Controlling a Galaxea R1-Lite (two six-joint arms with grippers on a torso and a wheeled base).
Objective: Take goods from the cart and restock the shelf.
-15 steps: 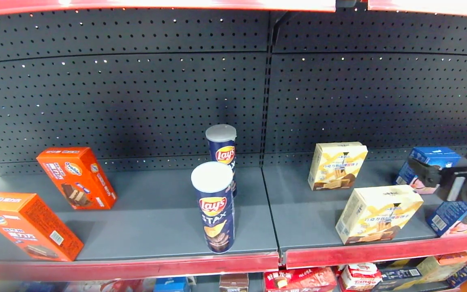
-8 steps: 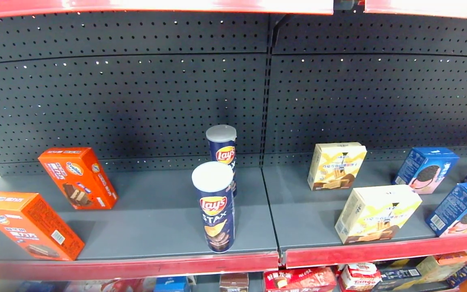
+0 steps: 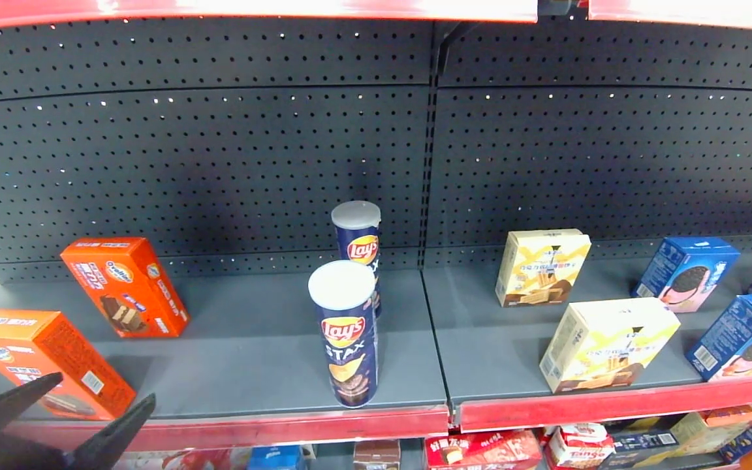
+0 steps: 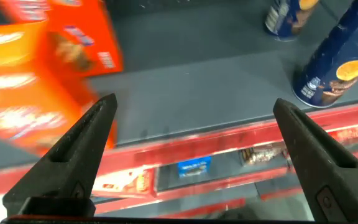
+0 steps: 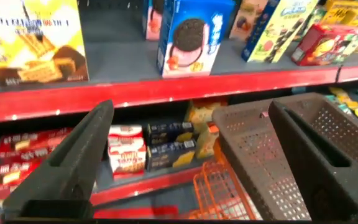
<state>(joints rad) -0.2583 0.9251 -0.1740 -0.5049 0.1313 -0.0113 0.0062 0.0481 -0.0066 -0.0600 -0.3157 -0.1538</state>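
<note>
Shelf [image 3: 245, 365]: a grey board with a red front lip is running across the frame, backed by dark pegboard [image 3: 219, 150].
Orange boxes: the rear orange box [image 3: 125, 286] is standing at left centre near the back; the front orange box [image 3: 36, 359] is sitting at far left by the lip.
Cans: the front can [image 3: 344, 333] is standing upright at centre; the rear can [image 3: 357, 245] is standing just behind it.
Cream boxes: the rear cream box [image 3: 541, 266] and the front cream box [image 3: 608, 344] are standing right of centre.
Blue boxes: the rear blue box [image 3: 686, 273] and the front blue box [image 3: 741, 336] are sitting at the right edge.
Left gripper [image 3: 106, 386]: it is hovering in the lower left corner, fingers spread apart, holding nothing.
Packets [image 3: 480, 450]: they are lying along the bottom edge.
</note>
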